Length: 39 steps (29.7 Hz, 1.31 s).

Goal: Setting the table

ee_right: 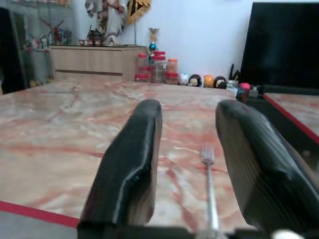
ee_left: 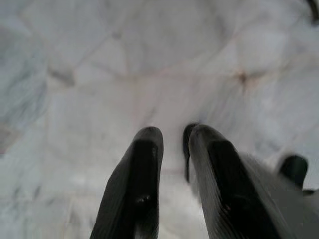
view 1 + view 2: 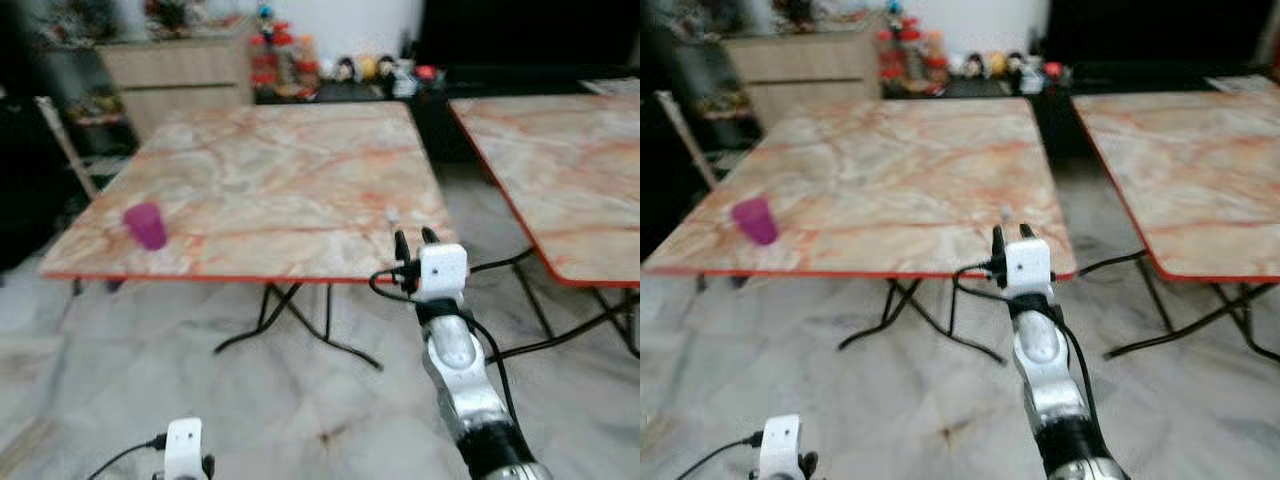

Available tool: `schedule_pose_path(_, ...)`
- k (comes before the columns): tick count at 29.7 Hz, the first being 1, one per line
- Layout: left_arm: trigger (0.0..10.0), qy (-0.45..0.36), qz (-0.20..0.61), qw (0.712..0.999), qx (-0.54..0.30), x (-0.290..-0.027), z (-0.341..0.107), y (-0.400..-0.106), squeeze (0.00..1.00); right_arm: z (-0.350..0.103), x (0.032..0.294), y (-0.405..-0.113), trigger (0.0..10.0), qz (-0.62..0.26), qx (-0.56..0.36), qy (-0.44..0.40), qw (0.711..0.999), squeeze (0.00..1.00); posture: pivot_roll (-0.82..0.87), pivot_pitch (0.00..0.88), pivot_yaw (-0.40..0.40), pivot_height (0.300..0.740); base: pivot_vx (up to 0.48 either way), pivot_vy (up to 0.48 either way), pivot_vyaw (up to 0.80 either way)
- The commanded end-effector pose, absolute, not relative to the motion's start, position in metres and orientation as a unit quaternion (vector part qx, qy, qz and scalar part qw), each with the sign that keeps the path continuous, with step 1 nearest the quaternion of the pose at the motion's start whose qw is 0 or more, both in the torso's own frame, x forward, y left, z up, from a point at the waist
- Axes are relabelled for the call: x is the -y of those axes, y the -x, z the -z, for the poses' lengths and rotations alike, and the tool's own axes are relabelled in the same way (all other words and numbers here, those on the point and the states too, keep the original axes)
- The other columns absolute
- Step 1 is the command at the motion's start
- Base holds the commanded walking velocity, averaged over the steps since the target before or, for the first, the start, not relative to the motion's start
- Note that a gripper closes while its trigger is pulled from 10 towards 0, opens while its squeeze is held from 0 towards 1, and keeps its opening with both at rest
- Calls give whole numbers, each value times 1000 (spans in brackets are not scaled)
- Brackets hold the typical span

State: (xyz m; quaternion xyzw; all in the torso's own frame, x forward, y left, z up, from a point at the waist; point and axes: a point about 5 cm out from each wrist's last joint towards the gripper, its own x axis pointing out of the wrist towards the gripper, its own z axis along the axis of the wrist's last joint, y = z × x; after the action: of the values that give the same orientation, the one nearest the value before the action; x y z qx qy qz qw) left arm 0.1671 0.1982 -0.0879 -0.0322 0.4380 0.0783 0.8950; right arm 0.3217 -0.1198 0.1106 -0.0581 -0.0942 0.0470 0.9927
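A marble-patterned table [image 3: 270, 180] with a red edge stands in front of me. A purple cup [image 3: 146, 225] stands upright near its front left corner. My right gripper [image 3: 415, 238] is at the table's front right edge, open, fingers a little above the top. A silver fork [image 1: 208, 181] lies on the table below the two fingers [image 1: 134, 164], tines pointing away; neither finger touches it. My left gripper [image 2: 172, 134] hangs low over the pale floor with its fingers close together and nothing held.
A second marble table [image 3: 570, 160] stands to the right across a narrow gap. A wooden cabinet [image 3: 180, 75], jars and small figurines [image 3: 370, 70] line the back wall. A chair [image 3: 70, 150] stands at the table's left side. Black folding legs [image 3: 300, 320] show under the table.
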Motion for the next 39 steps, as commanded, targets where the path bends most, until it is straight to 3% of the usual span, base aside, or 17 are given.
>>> schedule_pose_path(1,10000,31,-84,901,-424,-202,83,-176,0,-112,122,-323,10000,-43,93,59,993,0,18,20,65,740,296,0,0)
schedule_pose_path(10,10000,33,-85,900,-426,-202,84,-174,0,-110,127,-323,10000,-25,81,40,996,0,18,32,68,740,295,0,0)
schedule_pose_path(15,10000,32,-85,900,-426,-202,84,-174,0,-111,129,-324,10000,-19,83,33,996,0,15,35,70,740,292,0,-648)
schedule_pose_path(39,10000,33,-84,900,-426,-201,84,-174,0,-110,126,-322,10000,-24,81,42,996,0,14,41,67,740,293,0,0)
